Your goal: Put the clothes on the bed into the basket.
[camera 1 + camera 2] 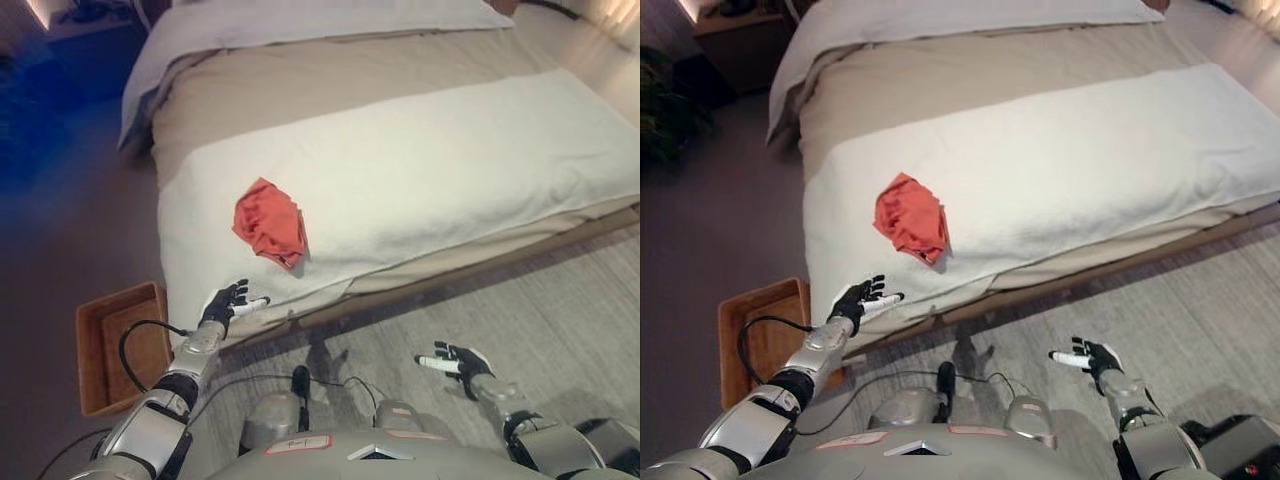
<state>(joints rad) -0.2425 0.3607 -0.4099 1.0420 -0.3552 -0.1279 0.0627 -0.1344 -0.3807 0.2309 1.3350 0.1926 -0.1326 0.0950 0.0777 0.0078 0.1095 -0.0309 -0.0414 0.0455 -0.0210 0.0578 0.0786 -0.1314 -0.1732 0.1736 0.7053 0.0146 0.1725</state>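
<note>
A crumpled red-orange garment point(269, 222) lies on the white blanket near the bed's front left corner; it also shows in the right eye view point(910, 219). A brown open basket point(98, 355) stands on the floor left of the bed, beside my left arm. My left hand point(228, 303) is open and empty, raised at the bed's front edge just below the garment and not touching it. My right hand point(456, 361) is open and empty over the rug, well right of the garment.
The bed point(450, 150) fills the upper view, with a beige sheet and grey pillow area point(320, 20) at the far end. A grey rug point(560, 300) covers the floor in front of the bed. A dark nightstand point(740, 40) stands at the far left.
</note>
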